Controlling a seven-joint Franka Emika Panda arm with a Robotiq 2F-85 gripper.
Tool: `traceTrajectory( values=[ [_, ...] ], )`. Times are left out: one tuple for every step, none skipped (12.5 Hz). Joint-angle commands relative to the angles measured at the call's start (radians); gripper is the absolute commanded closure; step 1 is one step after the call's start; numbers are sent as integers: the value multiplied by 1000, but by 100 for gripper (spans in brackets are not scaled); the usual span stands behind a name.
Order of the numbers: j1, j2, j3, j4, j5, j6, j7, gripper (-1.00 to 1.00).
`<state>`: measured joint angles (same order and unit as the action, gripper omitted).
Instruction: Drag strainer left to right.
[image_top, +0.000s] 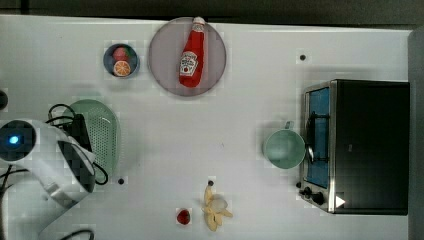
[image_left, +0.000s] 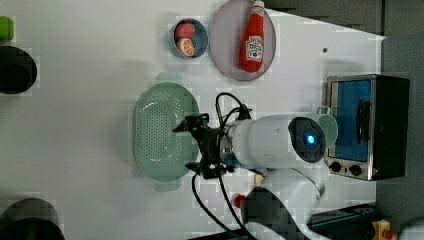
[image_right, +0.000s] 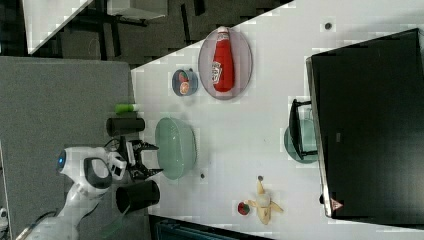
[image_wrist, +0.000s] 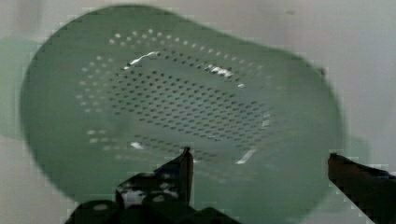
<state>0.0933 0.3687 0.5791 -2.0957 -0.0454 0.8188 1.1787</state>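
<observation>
Gripper (image_left: 186, 148) with fingers spread wide apart, nothing between them, poised over the strainer (image_left: 157, 132). In the wrist view, gripper (image_wrist: 259, 161) fingertips (image_wrist: 186, 161) dark against the pale green basket, one over the perforated floor, the other near the rim; strainer (image_wrist: 140, 93) beneath. In the right view, gripper (image_right: 150, 159) pointing at the near side of the strainer (image_right: 177, 145); contact impossible to tell.

Strainer (image_top: 107, 132) on the white table (image_top: 240, 90) at the top view's left, partly under the white arm (image_top: 55, 160) and its black cables.

Farther out, near the top view's top edge: small dark bowl (image_top: 121, 60) with fruit pieces, just beside a grey plate (image_top: 165, 55) bearing a red ketchup bottle (image_top: 192, 54) lying flat. Toward the top view's right: mint-green cup (image_top: 284, 148) just beside a toaster oven (image_top: 370, 145). Near the top view's bottom edge: peeled banana (image_top: 215, 207) with a small red fruit (image_top: 183, 216) just beside it. In the right view, two dark cylinders (image_right: 125, 126) near the table's edge by the arm.
</observation>
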Motion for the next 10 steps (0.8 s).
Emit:
traceTrajectory(
  values=[
    [-23, 128, -55, 4, -9, 134, 108, -100],
    [-17, 164, -70, 4, -10, 182, 108, -100],
    [-9, 191, -89, 4, -16, 210, 108, -100],
    [1, 211, -107, 4, -28, 226, 108, -100],
    [11, 222, -125, 2, -34, 228, 108, -100],
    [21, 224, -143, -4, -38, 228, 108, -100],
    [28, 222, -160, -12, -39, 228, 108, -100],
    [29, 219, -172, -19, -39, 230, 108, -100],
    [29, 217, -181, -26, -39, 231, 108, -100],
    [27, 213, -194, -35, -39, 232, 108, -100]
  ],
)
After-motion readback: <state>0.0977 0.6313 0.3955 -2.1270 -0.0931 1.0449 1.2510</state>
